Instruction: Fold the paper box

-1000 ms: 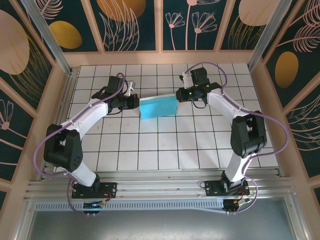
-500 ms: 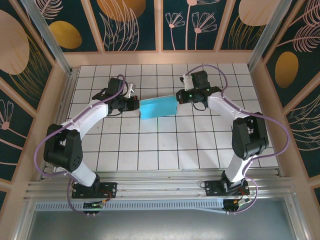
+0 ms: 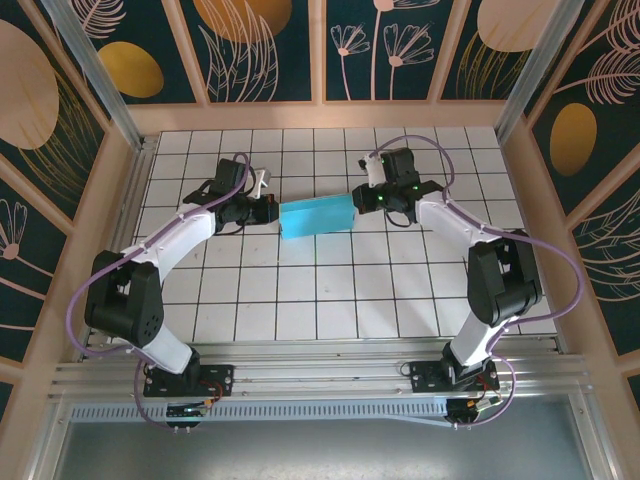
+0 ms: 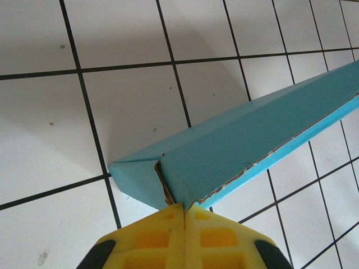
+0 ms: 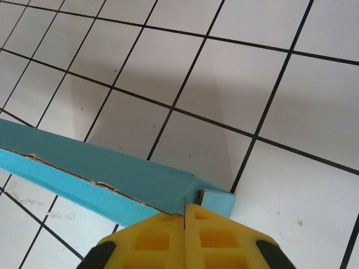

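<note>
Top external: cyan paper box [image 3: 316, 215], not flat, lying across far half of tiled table [image 3: 330, 300], slightly tilted, right end farther back. At its left end, left gripper [image 3: 272, 211]; at its right end, right gripper [image 3: 358, 196]; box spans between them.

Left wrist: yellow fingers [image 4: 157, 238] pressed together, pinching box corner; rough card edge runs along fold; shadow falls on tiles beside box.

Right wrist: yellow fingers [image 5: 216, 238] likewise closed on opposite corner.

Wooden walls [image 3: 320, 115] ring table.
</note>
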Action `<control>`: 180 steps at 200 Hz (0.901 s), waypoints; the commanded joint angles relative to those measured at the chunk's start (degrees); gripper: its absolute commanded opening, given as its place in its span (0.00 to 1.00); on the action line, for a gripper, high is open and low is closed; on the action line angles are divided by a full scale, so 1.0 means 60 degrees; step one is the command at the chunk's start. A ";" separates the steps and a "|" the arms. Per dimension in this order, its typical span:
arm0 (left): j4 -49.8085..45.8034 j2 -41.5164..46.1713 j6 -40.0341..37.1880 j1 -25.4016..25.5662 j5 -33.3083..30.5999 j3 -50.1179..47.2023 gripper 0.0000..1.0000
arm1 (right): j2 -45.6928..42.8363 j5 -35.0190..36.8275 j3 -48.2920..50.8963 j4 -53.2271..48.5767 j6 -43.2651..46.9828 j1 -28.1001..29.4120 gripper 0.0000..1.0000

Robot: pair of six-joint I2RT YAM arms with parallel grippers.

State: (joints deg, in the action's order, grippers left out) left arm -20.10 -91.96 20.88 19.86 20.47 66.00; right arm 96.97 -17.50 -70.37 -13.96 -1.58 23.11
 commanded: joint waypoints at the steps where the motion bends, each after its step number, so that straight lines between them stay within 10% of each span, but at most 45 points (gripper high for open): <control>1: -0.0642 -0.0053 0.0006 0.0045 -0.0206 -0.0222 0.00 | -0.0087 0.0528 0.0120 -0.1366 0.0191 0.0030 0.11; 180: -0.0511 0.0229 0.0166 0.0048 0.0162 0.0189 0.21 | -0.0794 -0.0175 -0.0752 -0.0970 -0.0548 0.0030 0.32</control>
State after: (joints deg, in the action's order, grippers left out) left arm -21.02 -91.90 21.08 19.86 20.58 66.17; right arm 94.06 -18.04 -72.62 -19.53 -3.66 23.14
